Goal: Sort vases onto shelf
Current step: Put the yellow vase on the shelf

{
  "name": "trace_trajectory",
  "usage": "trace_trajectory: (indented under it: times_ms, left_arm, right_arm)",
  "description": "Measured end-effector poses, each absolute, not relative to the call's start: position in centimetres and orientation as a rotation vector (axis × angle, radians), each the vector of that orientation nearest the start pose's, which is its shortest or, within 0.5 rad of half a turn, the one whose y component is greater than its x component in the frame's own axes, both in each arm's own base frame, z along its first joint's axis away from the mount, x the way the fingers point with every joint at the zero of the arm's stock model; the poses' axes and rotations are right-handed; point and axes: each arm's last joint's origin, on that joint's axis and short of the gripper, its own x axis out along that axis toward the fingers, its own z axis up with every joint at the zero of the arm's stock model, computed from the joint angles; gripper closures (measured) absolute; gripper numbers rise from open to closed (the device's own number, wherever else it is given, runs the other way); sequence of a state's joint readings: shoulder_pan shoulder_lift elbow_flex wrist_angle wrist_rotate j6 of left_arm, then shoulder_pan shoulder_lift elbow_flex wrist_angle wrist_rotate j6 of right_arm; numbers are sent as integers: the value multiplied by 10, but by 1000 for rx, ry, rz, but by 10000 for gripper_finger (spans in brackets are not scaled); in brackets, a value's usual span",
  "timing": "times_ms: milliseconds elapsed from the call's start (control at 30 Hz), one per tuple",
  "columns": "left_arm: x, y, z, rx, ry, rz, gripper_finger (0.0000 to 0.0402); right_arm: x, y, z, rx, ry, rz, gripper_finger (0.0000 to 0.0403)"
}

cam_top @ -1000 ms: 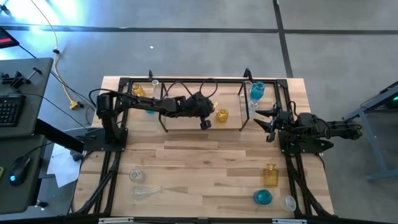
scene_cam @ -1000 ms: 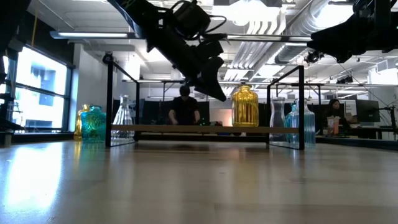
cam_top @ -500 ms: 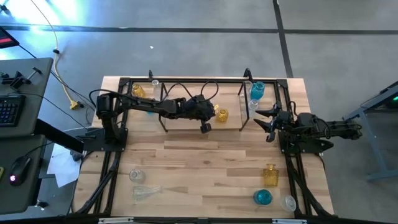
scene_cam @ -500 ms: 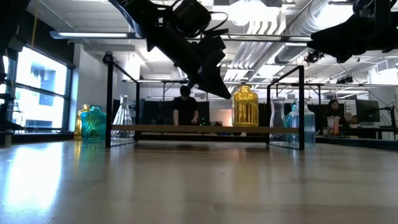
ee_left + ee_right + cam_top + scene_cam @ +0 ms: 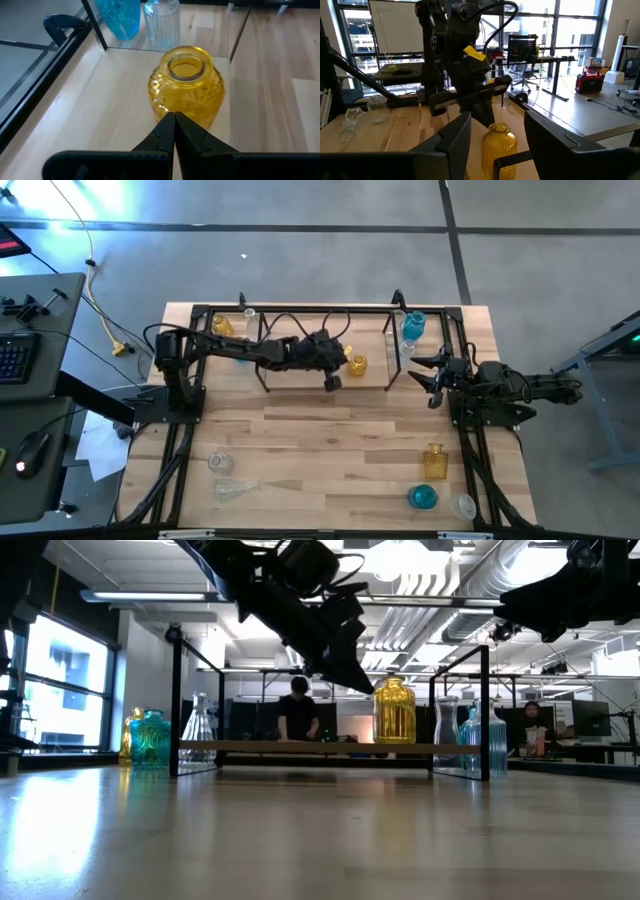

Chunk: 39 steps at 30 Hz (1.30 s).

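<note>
An amber-yellow vase (image 5: 358,365) (image 5: 186,92) stands upright on the light floor of the shelf (image 5: 300,747), near the shelf's right end. My left gripper (image 5: 331,383) (image 5: 366,688) is shut and slants down toward the vase's left shoulder, with nothing between its fingers. My right gripper (image 5: 425,378) hangs open and level at the table's right side, just outside the shelf. A blue vase (image 5: 413,325) and a clear one (image 5: 161,25) stand past the shelf's right end. An amber vase (image 5: 222,327) and a blue one (image 5: 152,738) stand past its left end. My left gripper's shut fingertips (image 5: 174,120) stand right at the side of the yellow vase's body (image 5: 165,107), slanting down from the table's left. Whether they touch the glass, I cannot tell.
Near the table's front edge stand a squarish amber vase (image 5: 434,462), a blue vase (image 5: 422,497) and a clear one (image 5: 463,505) on the right. On the left are a clear vase (image 5: 220,463) and another lying down (image 5: 232,490). A black frame (image 5: 180,470) edges the table.
</note>
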State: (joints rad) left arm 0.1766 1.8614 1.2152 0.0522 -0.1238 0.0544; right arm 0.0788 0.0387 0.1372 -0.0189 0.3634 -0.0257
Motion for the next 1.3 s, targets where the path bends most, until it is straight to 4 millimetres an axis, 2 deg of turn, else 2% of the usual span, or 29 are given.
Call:
trace_trajectory:
  times_ms: [333, 833, 1133, 1300]
  left_arm:
    - [401, 79, 205, 34, 583, 302, 401]
    - [403, 72, 205, -11, 559, 248, 401]
    - [414, 70, 193, -9, 521, 240, 402]
    - [416, 69, 195, -13, 506, 229, 402]
  right_arm:
    - [89, -3, 205, -8, -75, -286, 233]
    - [89, -3, 205, -5, -75, -285, 233]
    - [89, -3, 205, -5, -75, -276, 233]
    - [89, -3, 205, -6, -75, -275, 233]
